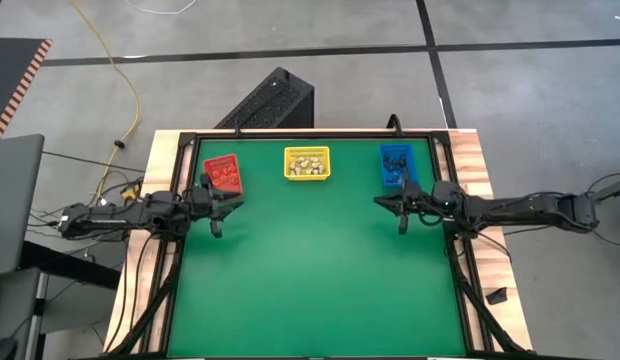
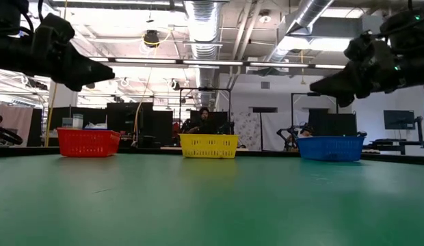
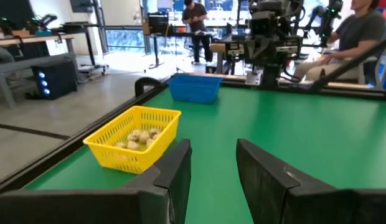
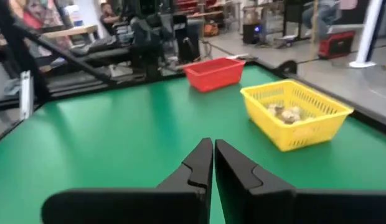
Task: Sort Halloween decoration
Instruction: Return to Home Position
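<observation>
1. I had the three bins in a row along the far edge of the table (image 1: 310,275): the red bin (image 2: 88,143) toward the far left corner, the yellow bin (image 2: 209,145) midway, and the blue bin (image 2: 331,148) toward the far right corner.
2. The trinkets (image 3: 138,137) I could read best were the cream ones heaped in the yellow bin. The red bin showed orange-red pieces from above, which I took for more of them. What lay in the blue bin was too small to tell.
3. The left gripper (image 3: 213,149) hung above the table by its left edge, just in front of the red bin. Its fingers stood apart with a clear gap and held nothing.
4. The right gripper (image 4: 213,146) hung by the right edge, just in front of the blue bin. Its fingers were pressed together and empty.
5. I judged the sorting done and only the retreat to rest left.
6. The risk I watched was clearance. Each gripper sat near a light bin, so a swing toward the far edge while folding back could clip a rim and shove or tip the bin, spilling trinkets.
7. The spread left fingers worried me more, since one could snag the red bin's mesh wall.
</observation>
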{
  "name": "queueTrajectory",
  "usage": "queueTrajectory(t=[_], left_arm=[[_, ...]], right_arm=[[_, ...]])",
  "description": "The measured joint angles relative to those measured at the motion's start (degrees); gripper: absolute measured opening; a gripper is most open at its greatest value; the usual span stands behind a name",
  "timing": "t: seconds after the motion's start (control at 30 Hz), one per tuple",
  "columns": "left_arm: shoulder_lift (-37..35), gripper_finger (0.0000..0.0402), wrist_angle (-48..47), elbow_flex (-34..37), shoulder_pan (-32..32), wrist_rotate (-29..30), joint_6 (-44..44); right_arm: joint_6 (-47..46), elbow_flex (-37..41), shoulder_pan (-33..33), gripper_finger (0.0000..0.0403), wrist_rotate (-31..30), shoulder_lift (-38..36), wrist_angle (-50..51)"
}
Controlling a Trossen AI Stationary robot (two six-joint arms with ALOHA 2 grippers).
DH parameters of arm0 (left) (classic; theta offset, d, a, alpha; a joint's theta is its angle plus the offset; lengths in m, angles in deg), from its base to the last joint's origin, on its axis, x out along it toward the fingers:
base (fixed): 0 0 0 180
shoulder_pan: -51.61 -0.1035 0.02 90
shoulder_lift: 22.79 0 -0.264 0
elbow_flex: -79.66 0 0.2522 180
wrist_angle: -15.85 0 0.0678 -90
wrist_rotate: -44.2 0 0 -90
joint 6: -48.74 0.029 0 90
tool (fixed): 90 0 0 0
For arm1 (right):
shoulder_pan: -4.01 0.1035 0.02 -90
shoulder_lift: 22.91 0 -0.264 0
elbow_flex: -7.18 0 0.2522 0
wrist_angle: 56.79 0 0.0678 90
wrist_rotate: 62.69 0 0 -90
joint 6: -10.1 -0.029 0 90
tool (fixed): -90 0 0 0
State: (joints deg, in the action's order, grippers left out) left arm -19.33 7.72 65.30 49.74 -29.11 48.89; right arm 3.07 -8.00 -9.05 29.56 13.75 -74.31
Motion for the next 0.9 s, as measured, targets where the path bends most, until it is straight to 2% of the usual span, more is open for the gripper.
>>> queueTrajectory(t=[0.23,0.47,0.9], left_arm=[[0.0,0.0116,-1.6,0.0,-0.2,-0.4,-0.4],[0.0,0.0116,-1.5,0.1,-0.2,0.1,0.7],[0.0,0.0116,-1.5,0.1,-0.2,0.1,0.6]], right_arm=[[-0.3,0.9,-1.0,0.0049,0.8,0.0,0.7],[-7.8,0.9,-0.9,0.0048,0.7,0.1,1.0],[-8.0,1.0,-0.9,0.0049,0.6,0.1,1.0]])
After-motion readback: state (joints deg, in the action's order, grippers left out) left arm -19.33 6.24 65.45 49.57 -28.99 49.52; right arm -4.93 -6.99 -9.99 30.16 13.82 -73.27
